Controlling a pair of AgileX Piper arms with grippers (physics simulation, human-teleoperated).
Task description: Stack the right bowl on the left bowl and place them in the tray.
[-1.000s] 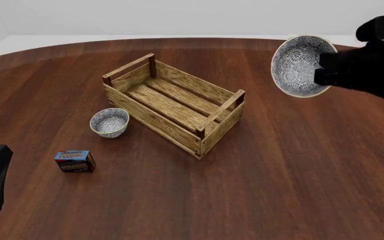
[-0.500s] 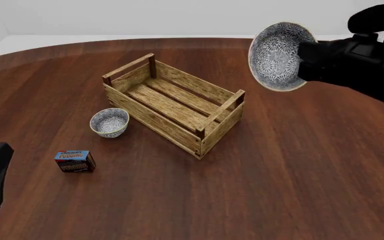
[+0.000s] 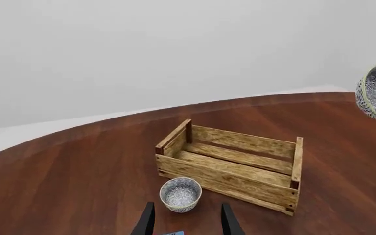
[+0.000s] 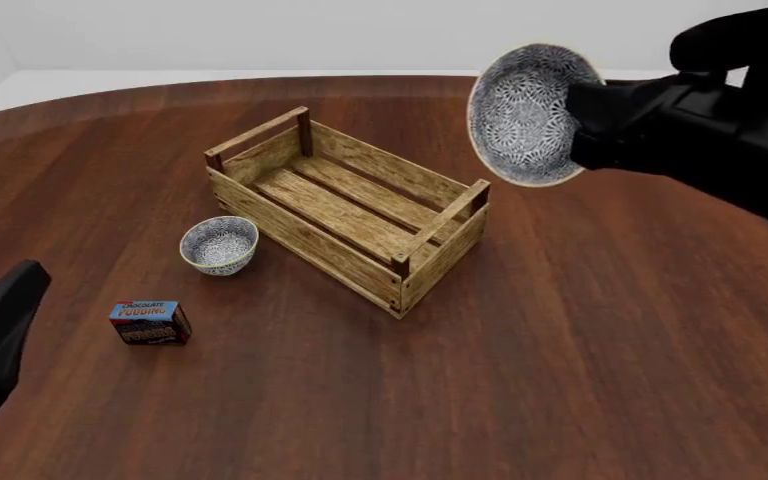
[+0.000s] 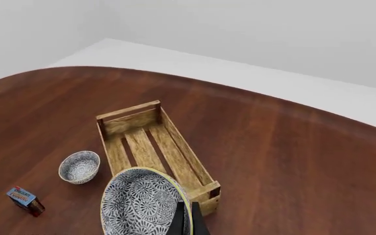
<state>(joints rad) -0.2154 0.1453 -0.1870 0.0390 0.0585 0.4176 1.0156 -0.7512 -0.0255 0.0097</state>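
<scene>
- The right pincer point(image 4: 574, 110) sits in the upper right of the front view, clamped on the rim of the right bowl point(image 4: 524, 113), which it holds in the air, tipped on edge with its patterned inside facing the camera.
- In that view the lifted bowl hangs just past the far right end of the tray point(image 4: 344, 210).
- The tray stands at an angle on the brown surface point(image 4: 598, 340), a little above the middle of the frame.
- The left bowl point(image 4: 219, 244) rests upright on the surface just to the left of the tray, near its wall but not touching it.
- The left pincer point(image 3: 184, 221) shows at the bottom of its wrist view, its fingers point(image 3: 147, 223) spread apart and holding nothing, with the left bowl just beyond them.
- A small pudding box point(image 4: 151, 322) lies at the lower left, near the left bowl.
</scene>
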